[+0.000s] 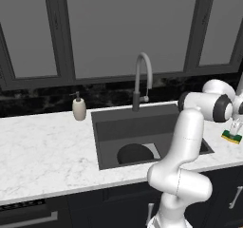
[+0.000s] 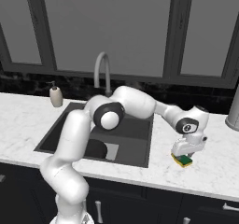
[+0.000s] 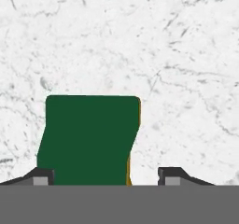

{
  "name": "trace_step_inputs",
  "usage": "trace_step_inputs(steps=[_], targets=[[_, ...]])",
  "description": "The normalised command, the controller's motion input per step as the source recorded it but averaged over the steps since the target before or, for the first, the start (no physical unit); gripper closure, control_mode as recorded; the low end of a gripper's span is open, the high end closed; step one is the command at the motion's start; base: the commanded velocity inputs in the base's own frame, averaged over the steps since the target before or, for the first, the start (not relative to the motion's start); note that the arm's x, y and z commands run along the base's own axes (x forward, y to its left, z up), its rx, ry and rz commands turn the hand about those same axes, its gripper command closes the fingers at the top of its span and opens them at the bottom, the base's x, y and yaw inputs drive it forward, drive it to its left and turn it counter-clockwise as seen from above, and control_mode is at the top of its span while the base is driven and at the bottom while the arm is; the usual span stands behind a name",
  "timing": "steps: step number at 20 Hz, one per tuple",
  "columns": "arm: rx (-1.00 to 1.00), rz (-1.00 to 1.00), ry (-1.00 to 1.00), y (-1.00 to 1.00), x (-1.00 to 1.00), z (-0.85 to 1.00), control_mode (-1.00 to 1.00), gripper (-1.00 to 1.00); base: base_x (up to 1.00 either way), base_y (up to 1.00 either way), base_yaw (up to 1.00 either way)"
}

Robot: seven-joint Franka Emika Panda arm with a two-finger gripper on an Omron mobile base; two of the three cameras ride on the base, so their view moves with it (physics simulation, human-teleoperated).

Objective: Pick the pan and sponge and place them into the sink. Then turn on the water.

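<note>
Gripper (image 3: 102, 176) straddling green-topped sponge (image 3: 88, 139), marble counter (image 3: 177, 55), no writing

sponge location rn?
The sponge lies on the marble counter just right of the sink, directly under the gripper, green side up.

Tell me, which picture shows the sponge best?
The hand view: the sponge is big and close, green side facing the camera. In both base views it is tiny on the counter right of the sink, under the hand.
</note>
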Motion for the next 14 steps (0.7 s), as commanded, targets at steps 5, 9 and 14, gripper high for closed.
trace_step_inputs(steps=[5, 9, 14], targets=[[0.00, 0.13, 0.08, 0.02, -0.25, -1.00, -1.00, -1.00, 0.00, 0.00, 0.00], [0.04, 0.12, 0.01, 0.00, -0.43, -1.00, -1.00, -1.00, 0.00, 0.00, 0.00], [0.02, 0.03, -0.10, 0.02, -0.40, -0.98, -1.00, -1.00, 0.00, 0.00, 0.00]])
